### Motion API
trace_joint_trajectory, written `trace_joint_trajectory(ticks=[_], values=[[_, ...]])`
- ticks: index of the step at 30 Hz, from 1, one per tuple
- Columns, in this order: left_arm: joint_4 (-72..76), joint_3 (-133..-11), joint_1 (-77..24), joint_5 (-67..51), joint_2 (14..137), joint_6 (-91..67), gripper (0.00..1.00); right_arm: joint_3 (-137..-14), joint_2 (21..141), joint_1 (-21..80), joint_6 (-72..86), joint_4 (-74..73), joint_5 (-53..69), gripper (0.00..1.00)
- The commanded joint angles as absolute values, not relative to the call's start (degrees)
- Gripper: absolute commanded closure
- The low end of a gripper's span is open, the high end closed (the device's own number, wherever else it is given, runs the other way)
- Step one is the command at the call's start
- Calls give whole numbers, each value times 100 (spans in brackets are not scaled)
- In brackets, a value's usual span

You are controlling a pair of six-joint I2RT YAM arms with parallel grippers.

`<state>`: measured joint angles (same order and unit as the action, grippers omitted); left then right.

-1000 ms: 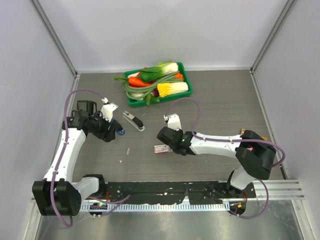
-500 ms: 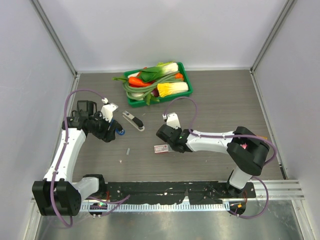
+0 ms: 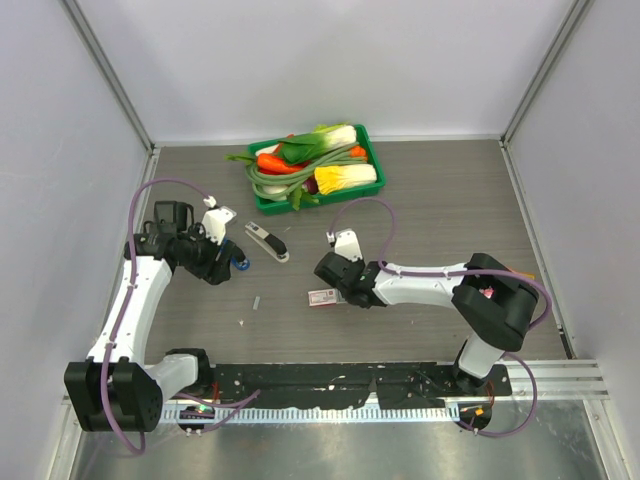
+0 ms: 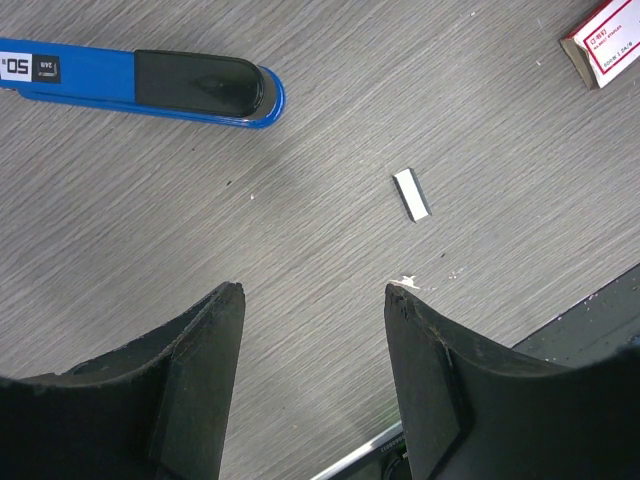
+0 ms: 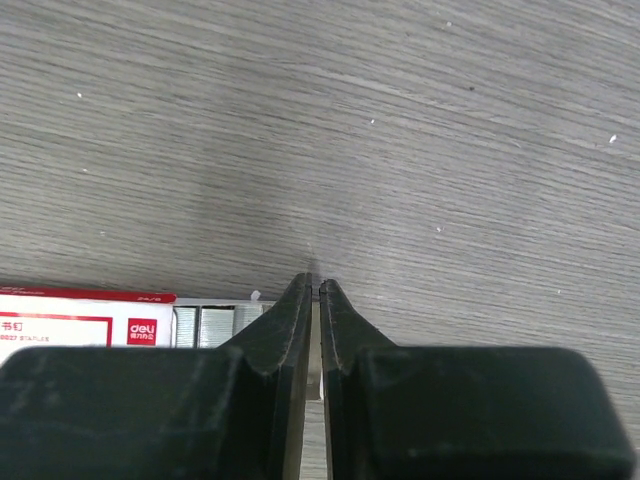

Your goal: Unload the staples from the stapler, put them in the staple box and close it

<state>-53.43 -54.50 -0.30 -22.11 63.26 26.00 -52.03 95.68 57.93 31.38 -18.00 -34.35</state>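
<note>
The black stapler [image 3: 267,242] with its silver top lies on the table left of centre; neither wrist view shows it. A short silver staple strip [image 3: 257,301] lies loose on the wood and also shows in the left wrist view [image 4: 411,194]. My left gripper [image 3: 218,268] is open and empty above bare wood [image 4: 315,290], near the blue stapler. My right gripper [image 3: 343,292] sits at the right end of the pink-and-white box [image 3: 322,297]. Its jaws [image 5: 315,283] are shut, with no staple strip visible between them.
A blue stapler [image 4: 150,80] lies just beyond my left fingers. The pink-and-white box [image 5: 85,322] has its tray slid out, with rows of staples [image 5: 215,325] in it. A green tray [image 3: 372,150] of toy vegetables stands at the back. A black rail runs along the near edge.
The right arm's forearm and elbow have shifted a little to the left, while its gripper stays at the box. The left arm has not moved.
</note>
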Motion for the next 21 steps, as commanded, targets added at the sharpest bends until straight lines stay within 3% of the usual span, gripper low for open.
trace_joint_trajectory(ticks=[1, 12, 21], values=[[-5317, -5520, -26, -2312, 6302, 2654, 38, -5150, 9519, 5783, 3234, -1635, -3419, 87], [-5326, -5537, -26, -2320, 6311, 2619, 38, -4913, 9264, 5827, 3358, -1600, -3287, 89], [-5309, -5493, -26, -2250, 6284, 2663, 38, -5185, 8913, 5818, 3252, -1889, -3621, 81]])
